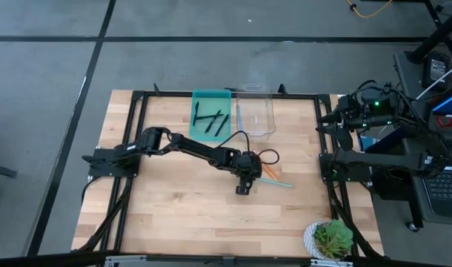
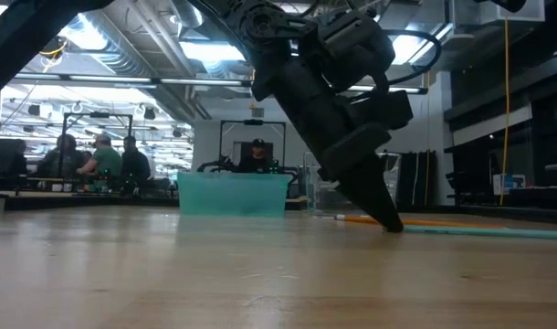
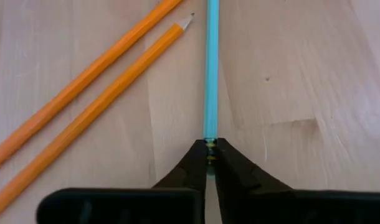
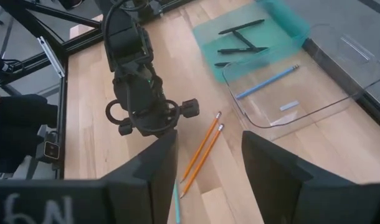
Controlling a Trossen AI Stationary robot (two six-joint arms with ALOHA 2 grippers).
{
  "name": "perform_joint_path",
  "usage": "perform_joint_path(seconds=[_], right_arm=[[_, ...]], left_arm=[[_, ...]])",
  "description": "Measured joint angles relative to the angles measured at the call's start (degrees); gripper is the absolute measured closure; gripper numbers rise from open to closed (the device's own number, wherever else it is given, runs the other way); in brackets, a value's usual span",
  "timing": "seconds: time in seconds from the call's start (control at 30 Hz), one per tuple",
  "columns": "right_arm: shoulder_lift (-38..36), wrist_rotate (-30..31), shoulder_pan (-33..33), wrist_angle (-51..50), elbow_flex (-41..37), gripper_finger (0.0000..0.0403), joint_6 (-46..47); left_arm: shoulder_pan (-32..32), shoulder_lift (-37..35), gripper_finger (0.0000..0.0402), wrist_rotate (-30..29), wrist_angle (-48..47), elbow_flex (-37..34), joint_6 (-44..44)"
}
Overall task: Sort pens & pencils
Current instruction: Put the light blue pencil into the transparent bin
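My left gripper (image 3: 210,155) is at the table's middle (image 1: 244,185), shut on a light-blue pencil (image 3: 211,68) that lies on the wood. Two orange pencils (image 3: 96,99) lie flat beside it, side by side (image 1: 270,172). Several black pens (image 1: 211,119) lie in a green tray (image 1: 200,98). Another light-blue pencil (image 4: 265,82) lies in a clear container (image 1: 269,119) next to the tray. My right gripper (image 4: 209,180) is open and waits by the table's right edge. My left gripper pinches the light-blue pencil's blunt end (image 3: 210,142) between its two fingertips (image 3: 193,163). The fingers slant down from above (image 2: 383,217) and lie in line with the pencil. The pencil stretches away from the tips, lying flat on the table.
The green tray and clear container stand side by side at the table's far edge. A potted plant (image 1: 331,239) sits at the near right corner. A black frame (image 1: 137,133) rims the table. Bare wood spreads over the near and left parts. People sit in the room behind (image 2: 96,160).
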Motion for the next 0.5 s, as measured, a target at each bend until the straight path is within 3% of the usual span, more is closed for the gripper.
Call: perform_joint_path(seconds=[0.5], right_arm=[[0.07, -0.12, 0.0, -0.23, 0.0, 0.0224, -0.11]], left_arm=[[-0.65, -1.18, 0.0396, -0.37, -4.69, 2.71, -1.23]])
